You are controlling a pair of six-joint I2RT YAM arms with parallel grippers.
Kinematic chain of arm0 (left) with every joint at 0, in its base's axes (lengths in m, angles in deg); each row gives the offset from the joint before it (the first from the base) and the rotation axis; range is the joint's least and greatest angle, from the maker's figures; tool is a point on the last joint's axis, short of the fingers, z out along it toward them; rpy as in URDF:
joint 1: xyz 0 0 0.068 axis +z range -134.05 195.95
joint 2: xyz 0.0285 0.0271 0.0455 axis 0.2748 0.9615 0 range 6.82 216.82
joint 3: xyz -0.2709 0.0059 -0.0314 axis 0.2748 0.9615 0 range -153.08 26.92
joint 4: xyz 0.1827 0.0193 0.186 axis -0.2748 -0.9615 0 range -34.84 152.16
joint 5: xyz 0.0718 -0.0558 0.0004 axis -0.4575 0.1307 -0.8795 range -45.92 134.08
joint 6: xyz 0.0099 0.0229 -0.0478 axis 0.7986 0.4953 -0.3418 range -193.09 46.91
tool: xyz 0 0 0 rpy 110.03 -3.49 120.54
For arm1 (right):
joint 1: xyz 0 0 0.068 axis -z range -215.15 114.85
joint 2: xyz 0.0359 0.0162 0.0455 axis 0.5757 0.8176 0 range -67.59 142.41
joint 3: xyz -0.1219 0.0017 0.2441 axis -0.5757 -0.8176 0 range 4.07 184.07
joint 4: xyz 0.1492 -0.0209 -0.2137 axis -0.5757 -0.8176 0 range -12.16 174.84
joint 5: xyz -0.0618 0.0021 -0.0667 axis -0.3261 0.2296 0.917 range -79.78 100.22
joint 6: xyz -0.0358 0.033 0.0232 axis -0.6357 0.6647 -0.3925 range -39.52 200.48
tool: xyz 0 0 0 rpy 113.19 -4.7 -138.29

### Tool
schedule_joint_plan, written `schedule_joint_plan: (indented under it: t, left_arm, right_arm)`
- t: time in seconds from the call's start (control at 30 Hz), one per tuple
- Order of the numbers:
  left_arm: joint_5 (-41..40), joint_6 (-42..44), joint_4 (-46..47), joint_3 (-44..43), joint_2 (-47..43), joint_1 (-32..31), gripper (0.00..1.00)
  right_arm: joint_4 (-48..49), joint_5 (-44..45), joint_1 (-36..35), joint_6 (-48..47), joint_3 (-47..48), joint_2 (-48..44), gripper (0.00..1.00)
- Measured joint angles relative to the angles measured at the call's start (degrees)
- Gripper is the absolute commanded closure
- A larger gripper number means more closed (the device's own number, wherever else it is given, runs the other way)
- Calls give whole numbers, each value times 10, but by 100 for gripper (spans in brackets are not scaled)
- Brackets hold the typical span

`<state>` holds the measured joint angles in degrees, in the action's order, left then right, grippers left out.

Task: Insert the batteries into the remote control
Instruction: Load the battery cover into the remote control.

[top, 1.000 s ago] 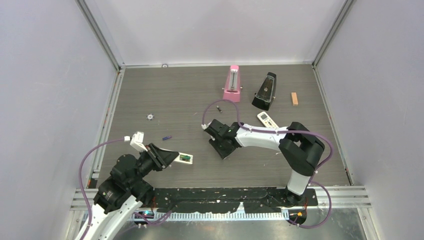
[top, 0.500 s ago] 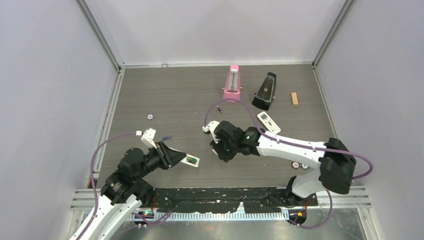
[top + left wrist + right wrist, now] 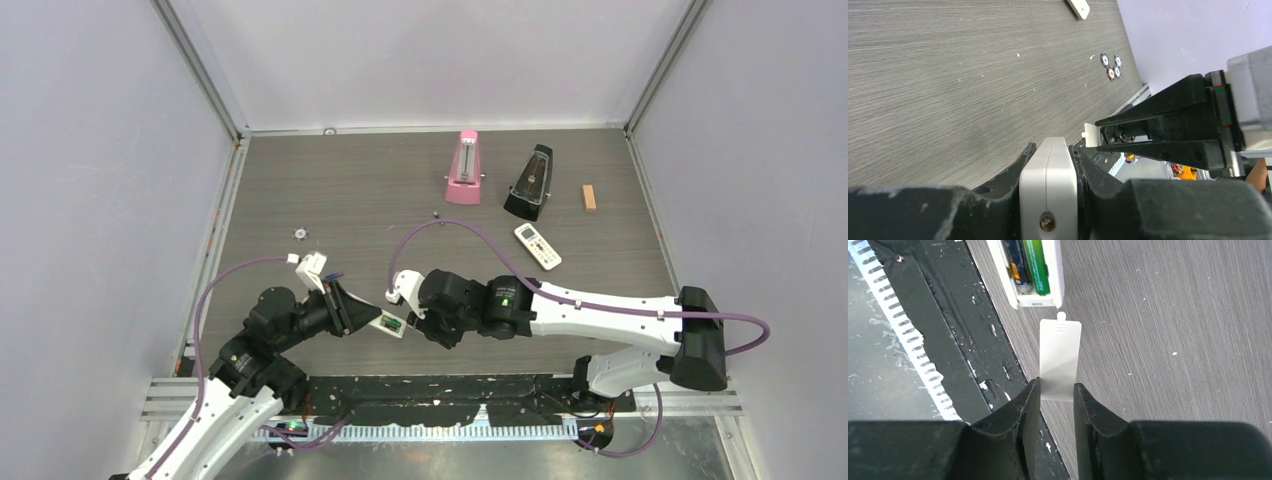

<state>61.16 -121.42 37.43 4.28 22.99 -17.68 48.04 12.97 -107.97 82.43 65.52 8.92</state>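
Cover (image 3: 1060, 360) tab sits just short of remote control (image 3: 1035, 302) edge.

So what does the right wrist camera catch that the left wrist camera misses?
Only the right wrist view shows the batteries, one green and one dark, lying in the remote control's open compartment. Only the left wrist view shows the left claw gripping that remote, plus a second remote and some small rings on the table. Both show the right claw pinching the white battery cover.
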Motion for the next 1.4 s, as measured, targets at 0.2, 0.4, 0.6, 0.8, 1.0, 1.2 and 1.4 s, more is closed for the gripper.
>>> schedule_joint_plan:
  t: [0.2,0.4,0.6,0.8,1.0,1.2,1.4]
  left_arm:
    - [19,8,19,8,16,0,100]
    - [29,8,22,9,23,0,100]
    - [36,7,22,9,30,0,100]
    - [37,7,22,9,30,0,100]
    - [38,8,18,9,30,0,100]
    - [37,8,17,8,28,0,100]
    - [37,8,12,5,27,0,100]
  right_arm:
    - [-9,12,-15,-1,28,0,72]
    - [-10,22,-25,-2,60,24,72]
    - [-11,24,-39,-2,81,65,72]
    - [-10,27,-43,-2,95,83,72]
    - [-10,28,-43,-2,98,84,72]
    - [-10,30,-45,-2,103,94,72]
    - [-10,35,-50,-2,103,95,72]
